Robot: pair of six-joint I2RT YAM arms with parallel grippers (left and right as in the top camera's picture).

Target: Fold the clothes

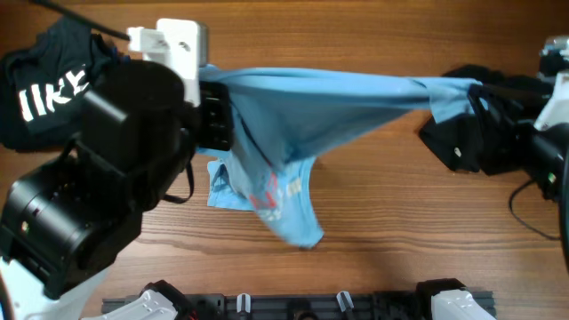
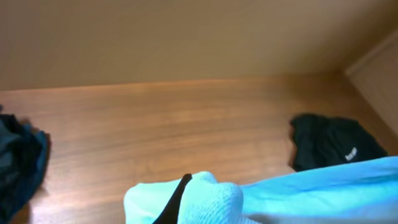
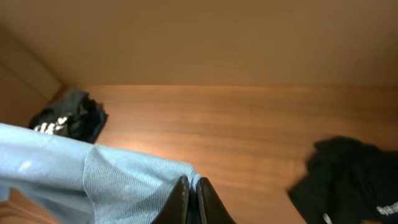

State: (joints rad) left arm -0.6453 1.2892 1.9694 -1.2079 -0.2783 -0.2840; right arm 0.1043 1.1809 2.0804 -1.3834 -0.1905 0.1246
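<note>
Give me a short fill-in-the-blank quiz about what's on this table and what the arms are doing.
1. The left gripper and right gripper are both shut on the ____ shirt.
2. The black garment with big white letters lies by the ____ arm.
3. The table is made of ____.
Missing words: blue; left; wood.

Dark garment (image 1: 40, 84), far left of the surface (image 1: 400, 222): large white letters, "IKY" legible, remainder lost in folds. Light blue T-shirt (image 1: 338, 98): reddish print on hanging part, illegible. Black garment (image 2: 329, 143): small white mark, unreadable
</note>
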